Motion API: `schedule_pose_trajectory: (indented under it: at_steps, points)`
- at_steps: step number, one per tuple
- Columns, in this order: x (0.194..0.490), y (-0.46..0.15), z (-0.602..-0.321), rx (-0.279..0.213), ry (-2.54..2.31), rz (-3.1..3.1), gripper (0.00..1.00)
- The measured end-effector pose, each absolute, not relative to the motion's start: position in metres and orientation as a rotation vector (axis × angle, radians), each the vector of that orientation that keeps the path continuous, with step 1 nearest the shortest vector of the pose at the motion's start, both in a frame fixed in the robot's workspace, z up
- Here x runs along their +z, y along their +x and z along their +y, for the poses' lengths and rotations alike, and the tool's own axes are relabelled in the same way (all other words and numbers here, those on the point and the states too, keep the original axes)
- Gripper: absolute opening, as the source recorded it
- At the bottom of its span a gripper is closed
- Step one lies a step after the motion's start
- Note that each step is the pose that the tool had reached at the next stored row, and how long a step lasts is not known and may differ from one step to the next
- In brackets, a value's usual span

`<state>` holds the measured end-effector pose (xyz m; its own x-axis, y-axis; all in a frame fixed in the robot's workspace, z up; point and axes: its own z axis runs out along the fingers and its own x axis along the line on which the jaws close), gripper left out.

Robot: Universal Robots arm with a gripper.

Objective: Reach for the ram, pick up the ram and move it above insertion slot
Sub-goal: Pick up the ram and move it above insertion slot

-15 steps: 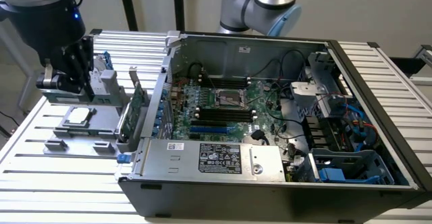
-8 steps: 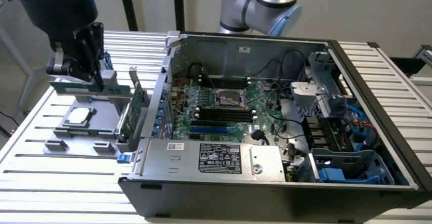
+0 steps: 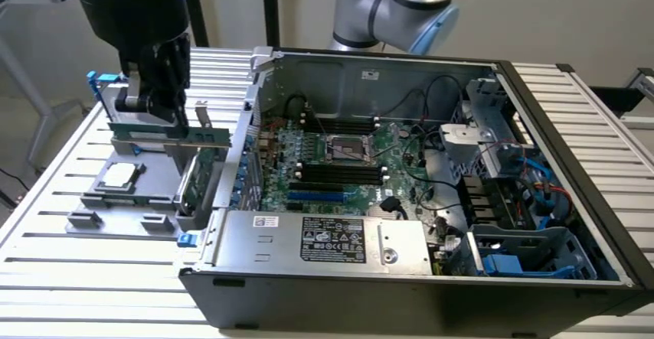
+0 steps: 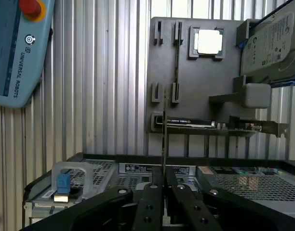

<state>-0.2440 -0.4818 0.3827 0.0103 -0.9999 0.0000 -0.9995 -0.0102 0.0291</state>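
The black two-fingered gripper [image 3: 153, 117] is closed almost fully on the ram [image 3: 153, 130], a long, thin green circuit-board stick, which it holds by the upper edge (seen edge-on as a thin dark line [image 4: 163, 139] between the fingers in the wrist view). The stick hangs above the grey plastic parts holder [image 3: 97, 200] on the slatted metal table [image 3: 61, 278], at the exterior view's left of the open black computer case [image 3: 409, 293]

Beside my claw I can read only "UNIVERSAL ROBOTS" printed along the edge of the blue teach pendant [image 4: 15, 53]; other labels are too small to read.
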Motion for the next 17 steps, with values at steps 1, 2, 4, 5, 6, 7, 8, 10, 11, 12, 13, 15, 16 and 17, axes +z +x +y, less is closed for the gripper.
schedule_pose_trajectory:
  at_steps: [1,2,4,5,6,7,8,10,11,12,13,15,16,17]
  points:
    - [0.383,-0.240,-0.482,-0.032,2.218,-2.195,0.13]
    - [0.383,-0.236,-0.482,-0.032,2.218,-2.195,0.13]
    - [0.383,-0.227,-0.482,-0.032,2.219,-2.195,0.13]
    - [0.383,-0.223,-0.482,-0.032,2.219,-2.194,0.13]
    - [0.383,-0.219,-0.482,-0.032,2.219,-2.194,0.13]
    - [0.383,-0.215,-0.482,-0.032,2.219,-2.194,0.13]
    - [0.383,-0.212,-0.482,-0.032,2.220,-2.193,0.13]
    - [0.383,-0.205,-0.482,-0.032,2.221,-2.192,0.13]
    - [0.383,-0.201,-0.482,-0.032,2.221,-2.192,0.13]
    - [0.383,-0.198,-0.482,-0.032,2.222,-2.191,0.13]
    - [0.383,-0.194,-0.482,-0.032,2.222,-2.191,0.13]
    - [0.383,-0.188,-0.482,-0.032,2.223,-2.190,0.13]
    - [0.383,-0.184,-0.482,-0.032,2.223,-2.190,0.13]
    - [0.383,-0.181,-0.482,-0.032,2.224,-2.189,0.13]
